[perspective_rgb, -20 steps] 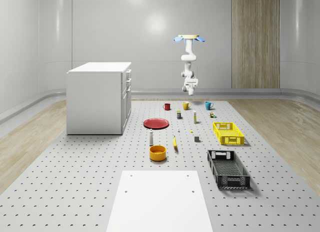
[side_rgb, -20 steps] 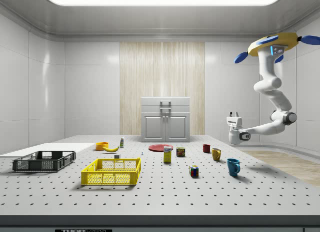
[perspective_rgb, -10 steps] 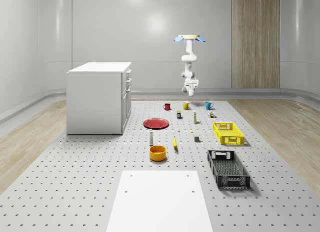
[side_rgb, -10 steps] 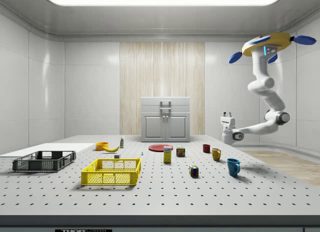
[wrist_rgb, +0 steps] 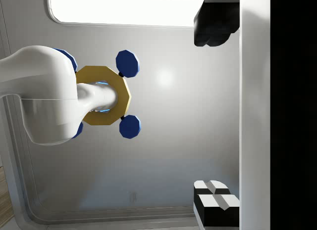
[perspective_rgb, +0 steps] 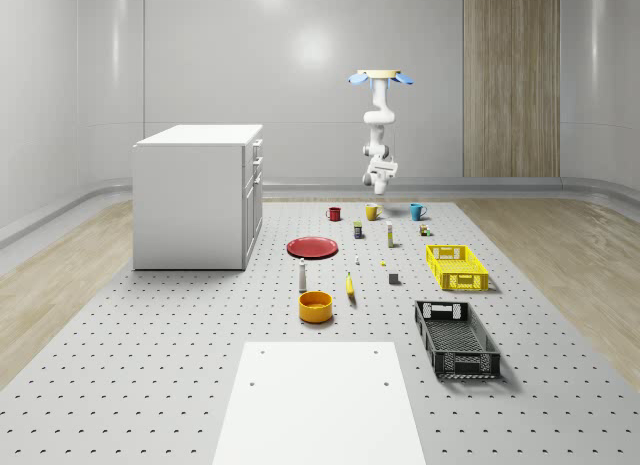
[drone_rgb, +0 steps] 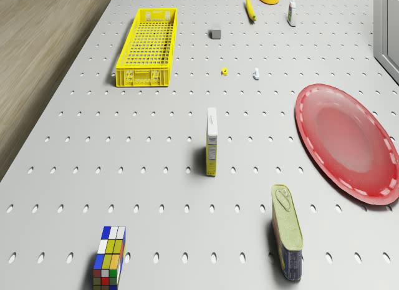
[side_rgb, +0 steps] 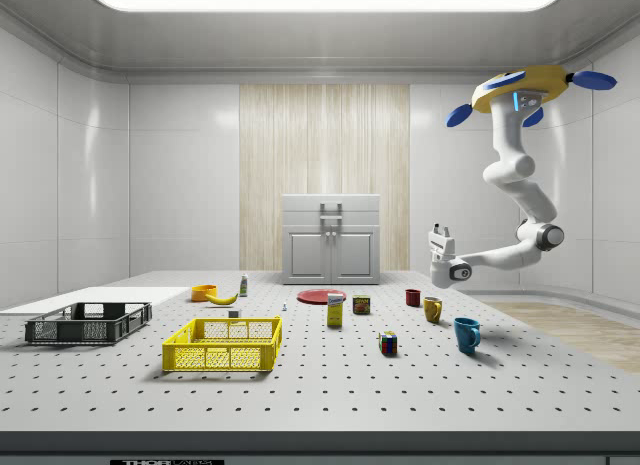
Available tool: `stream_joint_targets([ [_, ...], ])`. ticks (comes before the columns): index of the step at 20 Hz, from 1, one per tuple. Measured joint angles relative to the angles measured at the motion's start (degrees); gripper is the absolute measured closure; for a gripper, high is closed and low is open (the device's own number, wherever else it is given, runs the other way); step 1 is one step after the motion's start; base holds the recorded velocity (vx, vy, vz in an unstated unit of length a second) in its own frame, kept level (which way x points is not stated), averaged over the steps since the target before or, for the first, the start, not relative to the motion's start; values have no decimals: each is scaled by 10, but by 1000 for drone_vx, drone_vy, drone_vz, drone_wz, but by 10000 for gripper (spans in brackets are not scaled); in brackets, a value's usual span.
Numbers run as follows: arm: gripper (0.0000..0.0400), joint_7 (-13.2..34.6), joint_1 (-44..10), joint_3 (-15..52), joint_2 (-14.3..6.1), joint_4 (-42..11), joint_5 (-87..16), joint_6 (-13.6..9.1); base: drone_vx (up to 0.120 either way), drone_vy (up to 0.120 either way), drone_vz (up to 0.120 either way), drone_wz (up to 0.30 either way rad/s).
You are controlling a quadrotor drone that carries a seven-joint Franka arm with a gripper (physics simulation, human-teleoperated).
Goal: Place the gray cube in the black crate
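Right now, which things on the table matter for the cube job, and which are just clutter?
Job: gray cube; black crate; gripper, raised above the mugs with the drone hovering.

Clutter: yellow crate; red plate; banana; orange bowl; Rubik's cube.

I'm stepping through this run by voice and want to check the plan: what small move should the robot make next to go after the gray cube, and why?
Probably keep flying toward the gray cube. The drone hovers high over the table's far end near the mugs, and the gripper points upward, holding nothing. The cube sits untouched beyond the yellow crate, so the arm must also swing down before any grasp.
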Motion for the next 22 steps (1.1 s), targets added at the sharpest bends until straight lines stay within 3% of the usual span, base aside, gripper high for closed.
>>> stream_joint_targets([
  [5,0,13,-21,66,-5,-16,-94,4,120,0,0,0],
  [9,0,37,-55,166,-16,-62,-241,12,120,0,0,0],
  [12,0,72,-96,270,-33,-139,-405,19,120,0,0,0],
  [15,0,130,-155,380,-57,-248,-599,19,120,0,0,0],
  [19,0,231,-268,498,-90,-379,-833,-14,120,0,0,0],
  [22,0,300,-360,558,-112,-432,-947,-55,120,0,-13,0],
])
